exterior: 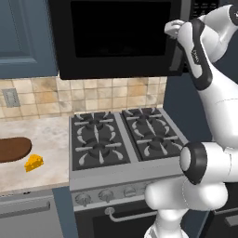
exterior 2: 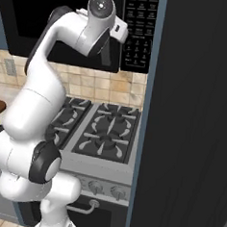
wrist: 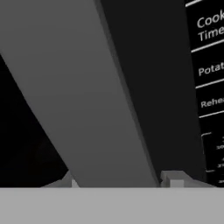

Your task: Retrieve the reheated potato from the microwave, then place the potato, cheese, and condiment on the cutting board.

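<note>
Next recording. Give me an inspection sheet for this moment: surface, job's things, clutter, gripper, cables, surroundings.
Surface: speckled counter left of the stove.
Job's things: microwave above the stove, door shut; cutting board on the counter; cheese on the counter beside the board, not on it. Potato and condiment: nothing seen.
Clutter: nothing seen.
Gripper: gripper up at the microwave handle, a finger on either side of the bar, shut on it.
Cables: nothing seen.
Surroundings: tiled backsplash with a wall outlet, blue cabinet, tall dark panel right of the stove.
</note>
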